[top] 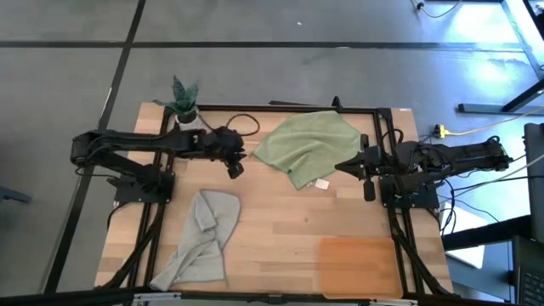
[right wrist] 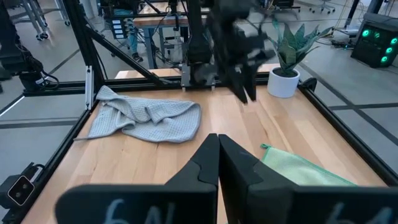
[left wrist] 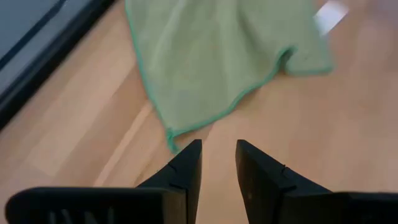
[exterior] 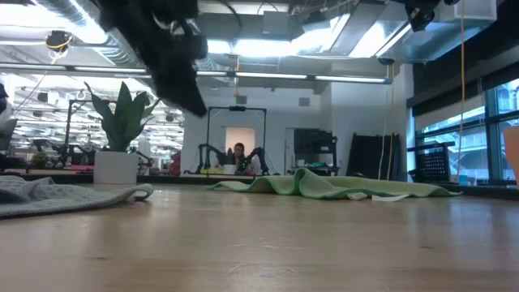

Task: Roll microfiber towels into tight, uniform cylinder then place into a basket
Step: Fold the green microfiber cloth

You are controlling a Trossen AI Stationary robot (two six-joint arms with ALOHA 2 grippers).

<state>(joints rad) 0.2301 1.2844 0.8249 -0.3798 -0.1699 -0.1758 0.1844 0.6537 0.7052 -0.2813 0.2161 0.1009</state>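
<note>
Towels lie loose on the bench [top: 289,229]: the green one [top: 304,146] spread near the far edge, the grey one [top: 202,238] crumpled by the left front. Left gripper [top: 235,168] hangs just off the green corner, jaws narrowly parted. Right gripper [top: 343,167] waits beside its other edge, jaws closed. Orange tray [top: 359,265] sits front right.
</note>
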